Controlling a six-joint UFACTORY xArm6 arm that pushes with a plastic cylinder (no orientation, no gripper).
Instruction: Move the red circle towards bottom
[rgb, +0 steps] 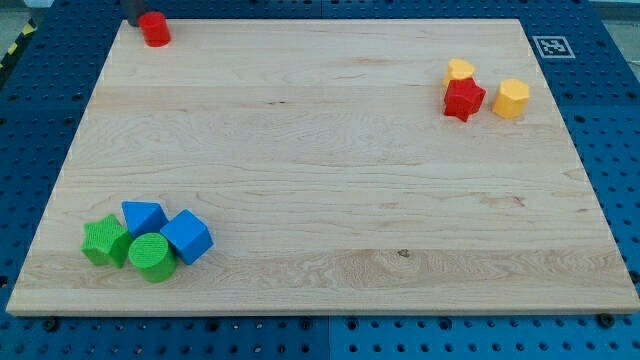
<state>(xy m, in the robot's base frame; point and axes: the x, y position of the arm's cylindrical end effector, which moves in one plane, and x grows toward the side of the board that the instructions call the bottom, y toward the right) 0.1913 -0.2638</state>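
Note:
The red circle (155, 28) is a small red cylinder at the top left corner of the wooden board (330, 180), close to the board's top edge. A short dark piece of the rod shows at the view's top edge; my tip (135, 22) is just left of the red circle and a little above it, very close to it or touching it.
A yellow block (460, 70), a red star (463, 99) and a yellow hexagon (512, 98) cluster at the top right. A green star (104, 241), blue triangle (143, 216), blue cube (187, 236) and green circle (151, 256) cluster at the bottom left.

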